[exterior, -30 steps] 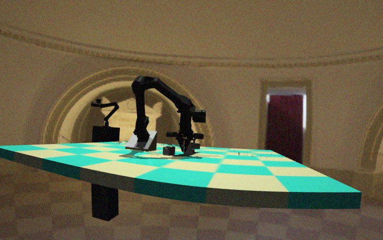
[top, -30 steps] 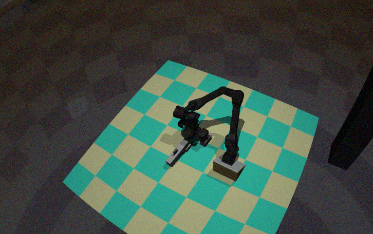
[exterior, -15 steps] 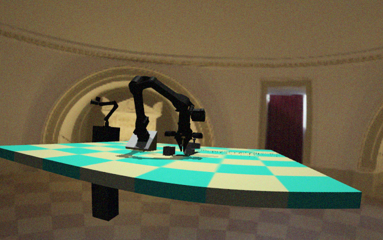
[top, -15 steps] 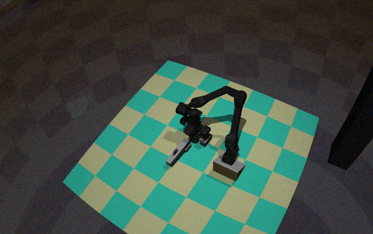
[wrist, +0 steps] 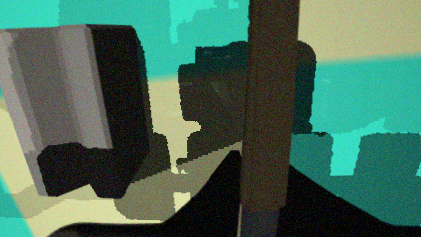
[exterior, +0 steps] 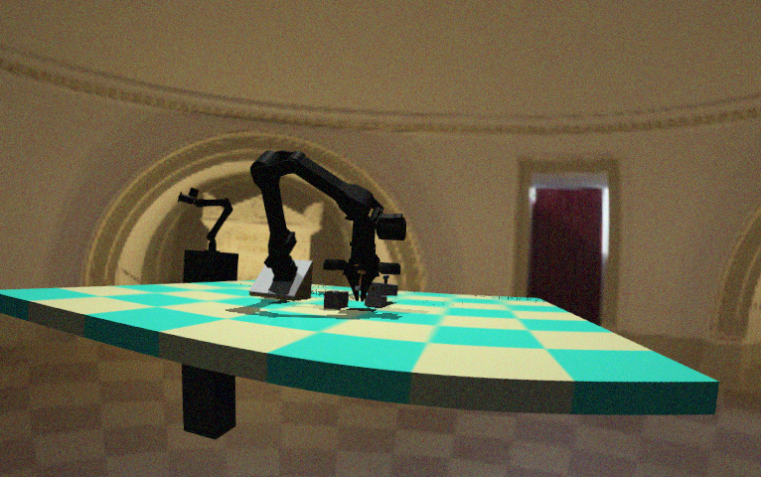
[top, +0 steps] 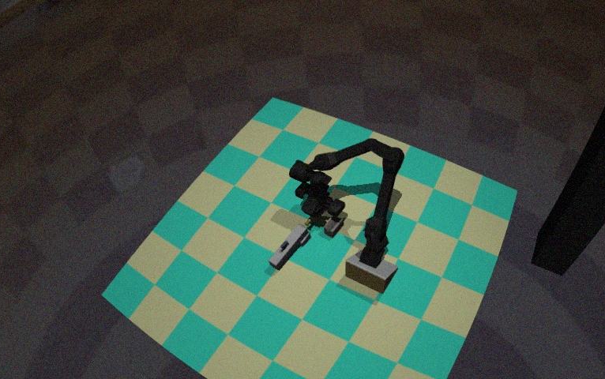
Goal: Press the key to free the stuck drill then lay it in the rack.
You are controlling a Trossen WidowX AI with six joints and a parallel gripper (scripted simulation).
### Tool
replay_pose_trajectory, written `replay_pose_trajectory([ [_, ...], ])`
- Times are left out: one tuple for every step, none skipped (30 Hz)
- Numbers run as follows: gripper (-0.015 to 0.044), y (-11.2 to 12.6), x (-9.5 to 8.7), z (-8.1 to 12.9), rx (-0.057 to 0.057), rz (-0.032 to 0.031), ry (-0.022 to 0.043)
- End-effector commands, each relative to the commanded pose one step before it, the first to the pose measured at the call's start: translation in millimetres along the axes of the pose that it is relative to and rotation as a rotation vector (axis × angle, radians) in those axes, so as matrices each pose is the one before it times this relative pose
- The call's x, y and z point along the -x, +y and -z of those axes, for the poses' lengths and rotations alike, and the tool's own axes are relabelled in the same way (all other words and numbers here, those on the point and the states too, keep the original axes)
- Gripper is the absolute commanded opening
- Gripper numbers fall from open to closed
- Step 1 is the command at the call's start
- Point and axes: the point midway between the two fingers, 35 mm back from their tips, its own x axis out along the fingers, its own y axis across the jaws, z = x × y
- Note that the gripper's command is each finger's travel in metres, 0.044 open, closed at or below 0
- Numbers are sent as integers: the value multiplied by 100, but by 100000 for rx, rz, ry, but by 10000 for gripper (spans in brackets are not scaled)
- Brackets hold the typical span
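My gripper points down at the mat and is shut on the drill, a thin brown rod that runs up the middle of the wrist view between my dark fingers. The long grey holder block lies just in front of the gripper, with the small key standing on its top. The small dark rack block sits close beside the gripper on the other side. A grey-sided dark block fills the left of the wrist view; I cannot tell which block it is.
The arm's base stands on a tan box on the checkered table. A tall dark pillar stands off the table to the right. A second small arm on a dark box shows far behind.
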Motion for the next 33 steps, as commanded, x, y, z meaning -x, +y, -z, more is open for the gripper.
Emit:
replay_pose_trajectory([
  [0, -93, 224, 646, 289, 466, 190],
  [0, -2, 14, 144, -1, 2, 7],
  [0, -1, 14, 145, -1, 2, 7],
  [0, -1, 14, 151, -1, 2, 7],
  [0, -2, 15, 159, -1, 2, 8],
  [0, -2, 16, 167, -1, 2, 8],
  [0, -2, 16, 173, -1, 2, 8],
  [0, -2, 17, 178, -1, 2, 9],
  [0, -2, 18, 183, -1, 2, 9],
  [0, 14, 11, -86, 1, -2, -7],
  [0, 35, 30, -156, 3, -4, -11],
  [0, 48, 55, -149, 3, -4, -9],
  [0, 9, 63, -16, 1, -1, -3],
  [0, -6, 62, 4, 0, 0, -3],
  [0, 2, 66, -9, 0, -1, -4],
  [0, 5, 65, -12, 1, -1, -4],
  [0, 6, 62, -12, 1, -1, -4],
  [0, 9, 60, -13, 1, -1, -4],
  [0, 8, 58, -13, 1, -1, -3],
  [0, 8, 56, -13, 1, -1, -3],
  [0, 10, 56, -13, 1, -1, -3],
  [0, 10, 56, -13, 1, -1, -3],
  [0, 9, 56, -12, 1, -1, -3],
  [0, 8, 55, -12, 1, -1, -3],
  [0, 9, 56, -12, 1, -1, -3],
  [0, 8, 55, -12, 1, -1, -3],
  [0, 8, 55, -12, 1, -1, -3],
  [0, 9, 56, -12, 1, -1, -3],
  [0, 8, 55, -12, 1, -1, -3],
  [0, 8, 55, -12, 1, -1, -3],
  [0, 7, 55, -11, 1, -1, -3],
  [0, 7, 55, -11, 1, -1, -3],
  [0, 8, 55, -11, 1, -1, -3],
])
